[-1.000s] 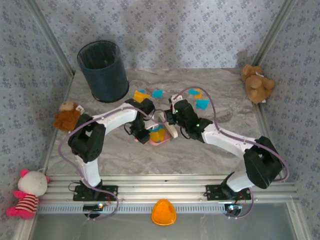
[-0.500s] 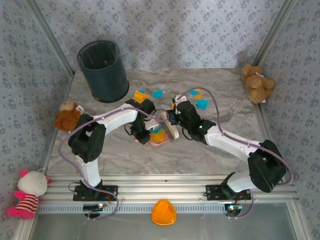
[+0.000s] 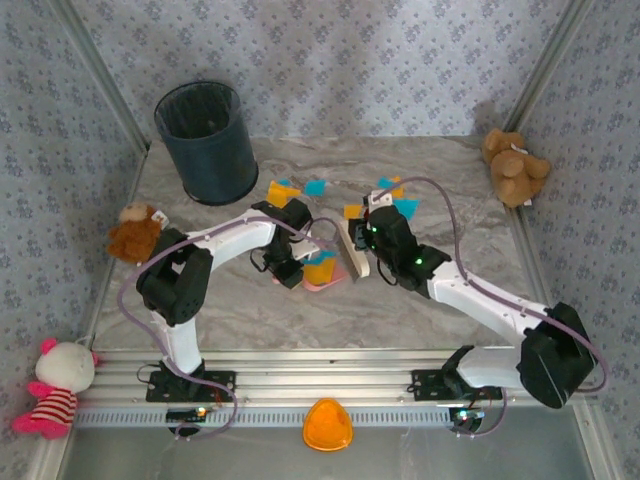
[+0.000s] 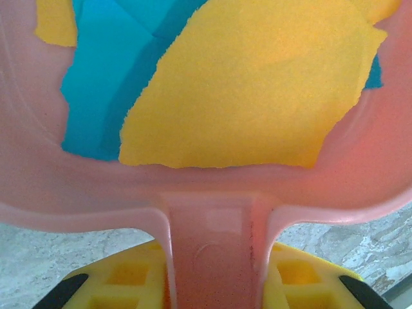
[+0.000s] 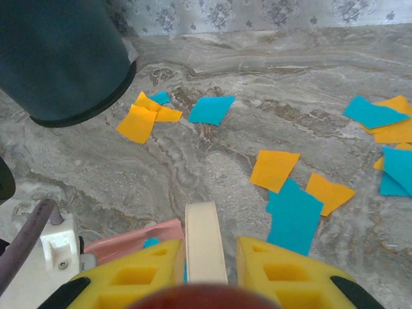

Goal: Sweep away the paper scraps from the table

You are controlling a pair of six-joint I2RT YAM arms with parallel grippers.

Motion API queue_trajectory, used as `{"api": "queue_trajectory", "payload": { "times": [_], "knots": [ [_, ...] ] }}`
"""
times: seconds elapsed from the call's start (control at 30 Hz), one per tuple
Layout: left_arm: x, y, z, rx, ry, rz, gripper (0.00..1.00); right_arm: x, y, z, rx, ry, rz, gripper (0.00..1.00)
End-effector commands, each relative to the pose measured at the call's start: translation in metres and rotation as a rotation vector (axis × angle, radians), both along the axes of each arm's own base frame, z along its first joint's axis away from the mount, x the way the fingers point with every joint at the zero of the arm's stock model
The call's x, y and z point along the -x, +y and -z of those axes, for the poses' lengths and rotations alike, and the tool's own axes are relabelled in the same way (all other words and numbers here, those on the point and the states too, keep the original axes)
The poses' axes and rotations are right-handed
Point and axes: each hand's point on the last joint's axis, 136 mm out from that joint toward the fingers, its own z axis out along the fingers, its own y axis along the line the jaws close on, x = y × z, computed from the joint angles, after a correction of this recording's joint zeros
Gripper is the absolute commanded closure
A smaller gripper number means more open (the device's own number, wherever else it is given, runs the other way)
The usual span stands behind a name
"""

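The right gripper (image 5: 207, 264), clenched on the cream brush (image 5: 205, 238), is drawing away from the pink dustpan (image 4: 38, 174). Over the last second the brush has been sliding off the dustpan's mouth and out to its right, toward the loose paper scraps (image 5: 273, 168) lying there on the table (image 5: 193, 154). The left gripper (image 4: 212, 283) is clamping the dustpan's handle, keeping the dustpan low on the table. Orange and cyan pieces are already sitting inside the dustpan, while others are lying beyond its far edge, toward the dark bin (image 5: 58, 51). That retreat is probably setting up another stroke, so the job is looking only partly done
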Motion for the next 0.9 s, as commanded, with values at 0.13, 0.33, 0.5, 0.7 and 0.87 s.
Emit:
{"api": "queue_trajectory", "payload": {
  "times": [0.13, 0.33, 0.5, 0.7, 0.87],
  "knots": [
    [-0.008, -0.008, -0.029, 0.115, -0.062, -0.041, 1.0, 0.008, -0.037, -0.01, 0.023, -0.009, 0.1, 1.0],
    [-0.016, -0.017, -0.059, 0.221, -0.11, -0.076, 1.0, 0.01, -0.054, -0.012, -0.006, -0.01, 0.122, 1.0],
    [-0.024, -0.018, -0.086, 0.301, -0.143, -0.118, 1.0, 0.013, -0.065, -0.01, -0.012, 0.001, 0.131, 1.0],
    [-0.033, -0.016, -0.12, 0.402, -0.173, -0.169, 1.0, 0.013, -0.071, -0.01, -0.01, 0.002, 0.126, 1.0],
    [-0.045, -0.011, -0.15, 0.473, -0.198, -0.227, 1.0, 0.014, -0.071, -0.009, -0.005, 0.009, 0.119, 1.0]
  ]
}}
